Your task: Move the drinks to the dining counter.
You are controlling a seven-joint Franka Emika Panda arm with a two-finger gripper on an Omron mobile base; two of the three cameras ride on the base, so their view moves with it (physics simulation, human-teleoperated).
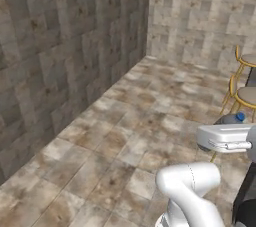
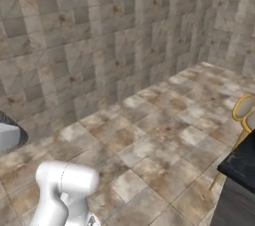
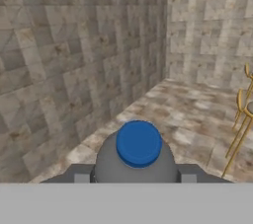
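Note:
My gripper (image 3: 136, 176) is shut on one of the drinks, a wide grey bottle (image 3: 136, 161) with a blue cap (image 3: 139, 143) that sits between the two dark fingertips (image 3: 81, 175). In the left base view the same bottle (image 1: 230, 119) pokes up behind my white hand (image 1: 225, 138) at the right edge, held well above the floor. A corner of the dining counter (image 2: 242, 162), a black slab on a dark grey base, shows at the lower right of the right base view.
Tiled stone walls meet in a corner (image 1: 149, 31) ahead, above a bare tiled floor (image 1: 125, 136). Two gold-legged stools (image 1: 244, 96) stand on the right, and one stool (image 2: 244, 113) is beside the counter corner.

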